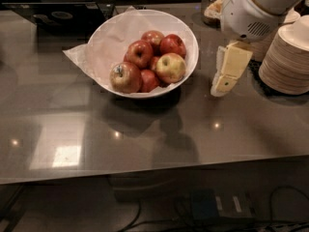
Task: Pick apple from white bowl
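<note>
Saw the pincer (220,85) well above the bench (145,149), just right of the white bowl (145,92), not touching it. Could not tell how far open; saw nothing held. Found the apple (173,45), deep red, at the back right of the pile inside, behind a yellow-green apple (170,67). Spotted stacked paper bowls (287,62) farther right.

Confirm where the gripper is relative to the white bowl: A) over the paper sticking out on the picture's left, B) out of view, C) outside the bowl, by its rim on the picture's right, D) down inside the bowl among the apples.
C: the gripper hangs over the counter just outside the white bowl on the picture's right, apart from the apples in it.
</note>
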Robot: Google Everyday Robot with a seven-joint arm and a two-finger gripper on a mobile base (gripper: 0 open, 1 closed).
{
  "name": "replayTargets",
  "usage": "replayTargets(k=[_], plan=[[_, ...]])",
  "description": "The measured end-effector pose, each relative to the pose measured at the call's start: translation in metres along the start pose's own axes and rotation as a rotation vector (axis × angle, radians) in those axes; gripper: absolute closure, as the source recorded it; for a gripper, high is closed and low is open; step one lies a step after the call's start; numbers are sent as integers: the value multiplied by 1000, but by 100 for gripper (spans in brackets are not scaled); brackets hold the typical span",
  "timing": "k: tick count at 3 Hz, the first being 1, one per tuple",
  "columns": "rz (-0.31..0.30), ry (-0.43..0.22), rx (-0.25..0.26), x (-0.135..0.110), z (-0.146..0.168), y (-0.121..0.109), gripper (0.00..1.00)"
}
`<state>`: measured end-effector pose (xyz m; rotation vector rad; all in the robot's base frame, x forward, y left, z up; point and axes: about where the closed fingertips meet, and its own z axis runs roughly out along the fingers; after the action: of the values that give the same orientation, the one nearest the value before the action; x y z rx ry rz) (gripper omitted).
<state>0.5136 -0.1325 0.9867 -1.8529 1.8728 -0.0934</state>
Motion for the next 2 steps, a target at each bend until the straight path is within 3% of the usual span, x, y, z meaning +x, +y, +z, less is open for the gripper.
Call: replayTargets(k=[1, 2], plan=[[-58, -76, 15, -23, 13, -18, 0], [-58, -76, 15, -23, 13, -18, 0]])
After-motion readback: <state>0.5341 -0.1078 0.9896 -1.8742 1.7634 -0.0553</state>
